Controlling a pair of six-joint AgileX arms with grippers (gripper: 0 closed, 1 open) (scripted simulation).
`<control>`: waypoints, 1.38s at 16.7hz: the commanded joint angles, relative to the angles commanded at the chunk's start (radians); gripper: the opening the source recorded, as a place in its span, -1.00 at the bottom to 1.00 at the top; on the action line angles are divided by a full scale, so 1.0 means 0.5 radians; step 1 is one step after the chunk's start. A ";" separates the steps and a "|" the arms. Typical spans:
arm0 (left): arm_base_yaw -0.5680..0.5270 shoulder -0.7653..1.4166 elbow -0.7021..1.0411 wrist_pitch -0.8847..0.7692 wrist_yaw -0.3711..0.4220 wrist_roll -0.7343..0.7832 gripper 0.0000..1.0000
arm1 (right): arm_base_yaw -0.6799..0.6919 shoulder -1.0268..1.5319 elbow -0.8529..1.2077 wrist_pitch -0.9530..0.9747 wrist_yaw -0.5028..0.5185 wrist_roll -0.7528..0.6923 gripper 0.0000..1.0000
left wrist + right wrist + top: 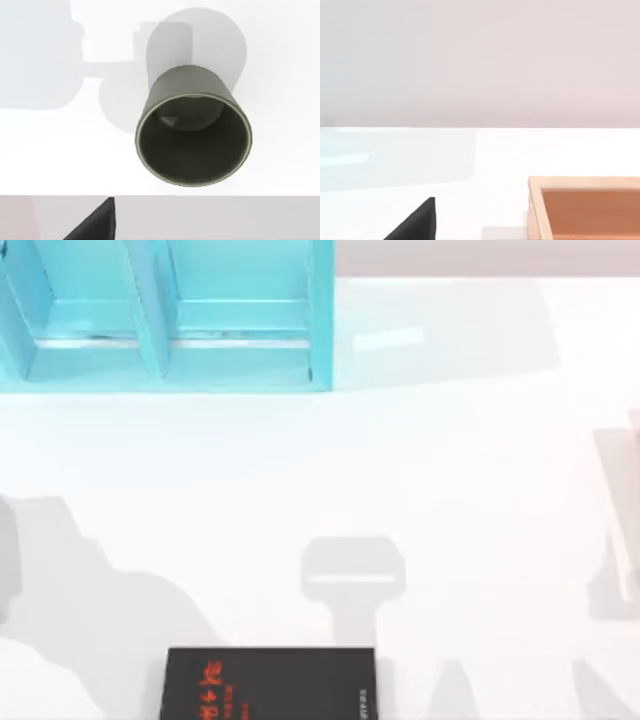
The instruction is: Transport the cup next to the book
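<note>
One cup [192, 132] shows in the left wrist view, standing upright on the white table [450, 490] at the centre of that frame, its open mouth toward the camera; the wall and inside look dark olive and it throws a soft shadow behind it. The book [270, 683] lies flat at the bottom edge of the top view, left of centre, black cover up with red characters. How near the cup stands to the book cannot be told, since no one frame holds both. A turquoise shelf unit [165, 315] fills the upper left of the top view, and a wooden box [585, 207] sits at the lower right of the right wrist view. Of each arm I see just a dark finger tip at the lower left of its own wrist frame, so whether either pair of jaws is apart or together I cannot tell. I judge the cup light, rigid and thin-walled, probably smooth enough to slip under a weak pinch. The likeliest hold is across the rim, one finger inside and one outside, or around the wall below the rim where it narrows. It looks easy to tip if nudged sideways, so a straight descent would suit.
</note>
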 joint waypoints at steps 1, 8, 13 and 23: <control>0.031 0.029 0.024 -0.016 0.007 0.024 1.00 | 0.000 0.000 0.000 0.000 0.000 0.000 1.00; 0.103 0.097 0.073 -0.053 0.025 0.072 1.00 | 0.000 0.000 0.000 0.000 0.000 0.000 1.00; 0.097 0.108 -0.005 0.029 0.025 0.065 1.00 | 0.000 0.000 0.000 0.000 0.000 0.000 1.00; 0.108 0.250 -0.508 0.682 0.026 0.079 1.00 | 0.000 0.000 0.000 0.000 0.000 0.000 1.00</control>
